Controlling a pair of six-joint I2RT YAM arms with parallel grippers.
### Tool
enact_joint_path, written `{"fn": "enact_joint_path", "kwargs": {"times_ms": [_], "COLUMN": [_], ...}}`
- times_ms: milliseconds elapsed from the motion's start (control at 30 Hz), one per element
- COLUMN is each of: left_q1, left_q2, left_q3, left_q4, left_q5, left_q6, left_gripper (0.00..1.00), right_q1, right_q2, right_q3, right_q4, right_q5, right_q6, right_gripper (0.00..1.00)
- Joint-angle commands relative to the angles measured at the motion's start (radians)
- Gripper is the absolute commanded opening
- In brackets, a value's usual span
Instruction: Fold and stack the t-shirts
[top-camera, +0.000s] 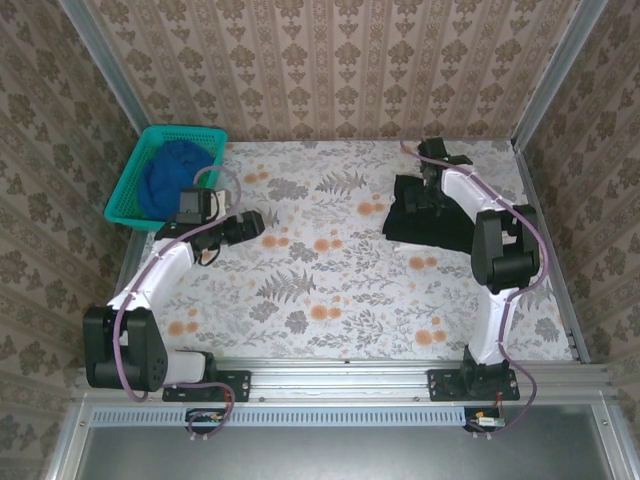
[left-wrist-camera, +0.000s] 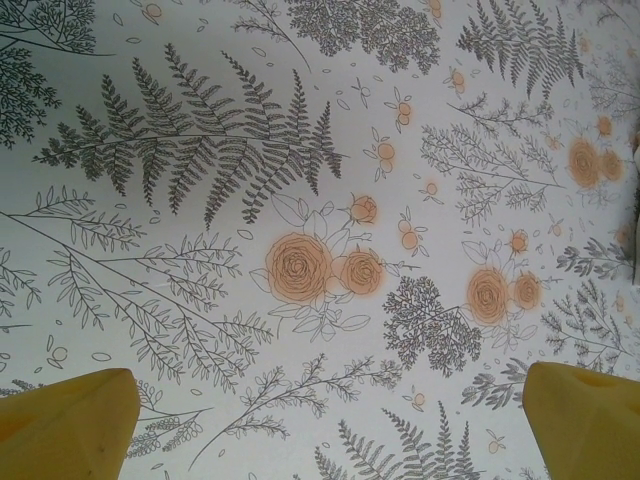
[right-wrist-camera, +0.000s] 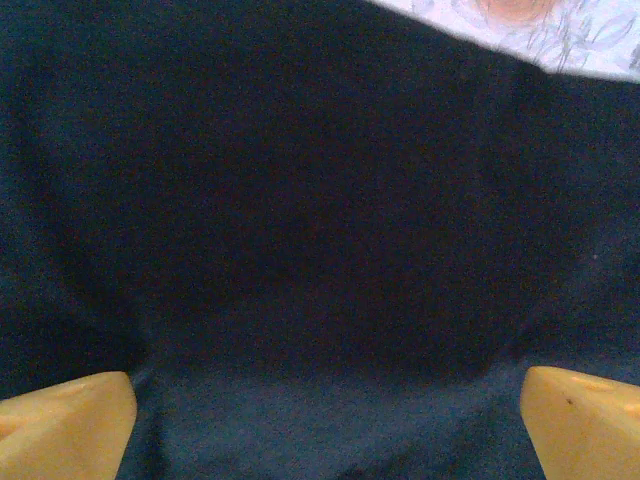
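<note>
Now, left gripper (left-wrist-camera: 320, 425) released above floral tablecloth (left-wrist-camera: 300, 150), right gripper (right-wrist-camera: 320, 425) released above black t-shirt (right-wrist-camera: 300, 200).

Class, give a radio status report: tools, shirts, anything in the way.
Left tool open, over bare tablecloth. Right tool open, above black t-shirt. Blue t-shirt in basket, not yet stacked. Nothing in the way.

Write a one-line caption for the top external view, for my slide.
Both grippers open: left gripper over floral table beside the teal basket holding a blue t-shirt, right gripper above the black t-shirt.
</note>
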Motion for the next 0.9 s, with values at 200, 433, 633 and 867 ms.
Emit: {"fn": "enact_joint_path", "kwargs": {"times_ms": [200, 433, 633, 867], "left_q1": [0.017, 0.031, 0.049, 0.071], "left_q2": [-0.005, -0.037, -0.06, -0.067], "left_q3": [-0.014, -0.057, -0.064, -0.057], "left_q4": [-0.013, -0.027, -0.036, -0.039], "left_q5": [0.022, 0.014, 0.018, 0.021], "left_q6": [0.033, 0.044, 0.053, 0.058], "left_gripper": [1.0, 1.0, 1.0, 1.0], "right_q1": [0.276, 0.325, 0.219, 0.001], "right_q2": [-0.054, 0.104, 0.007, 0.006], "right_q3": [-0.073, 0.0, -0.177, -0.201], "right_q4": [0.012, -0.189, -0.049, 0.129], "right_q5": [0.195, 0.487, 0.388, 0.125], "right_q6": [0.254, 0.257, 0.045, -0.3], "right_gripper": [1.0, 1.0, 0.96, 0.88]}}
